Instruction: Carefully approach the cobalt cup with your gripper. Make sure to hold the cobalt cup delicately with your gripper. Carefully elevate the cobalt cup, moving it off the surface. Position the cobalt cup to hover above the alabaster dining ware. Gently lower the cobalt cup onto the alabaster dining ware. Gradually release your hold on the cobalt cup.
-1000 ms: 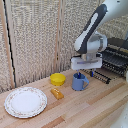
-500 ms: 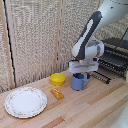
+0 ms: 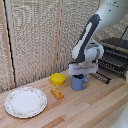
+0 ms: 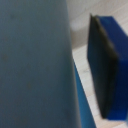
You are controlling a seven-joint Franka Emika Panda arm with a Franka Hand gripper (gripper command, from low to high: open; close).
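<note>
Blue mug on the table, gripper down over it

The cobalt cup [image 3: 79, 82] stands beside a yellow bowl [image 3: 58, 78], well apart from the white plate [image 3: 25, 101]; the gripper [image 3: 81, 73] sits at its rim, grip impossible to tell.

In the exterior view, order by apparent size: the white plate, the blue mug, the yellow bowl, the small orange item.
1. White plate, clearly largest.
2. Blue mug and yellow bowl: look similar, so I do not rank them.
3. Orange item, smallest.
</note>
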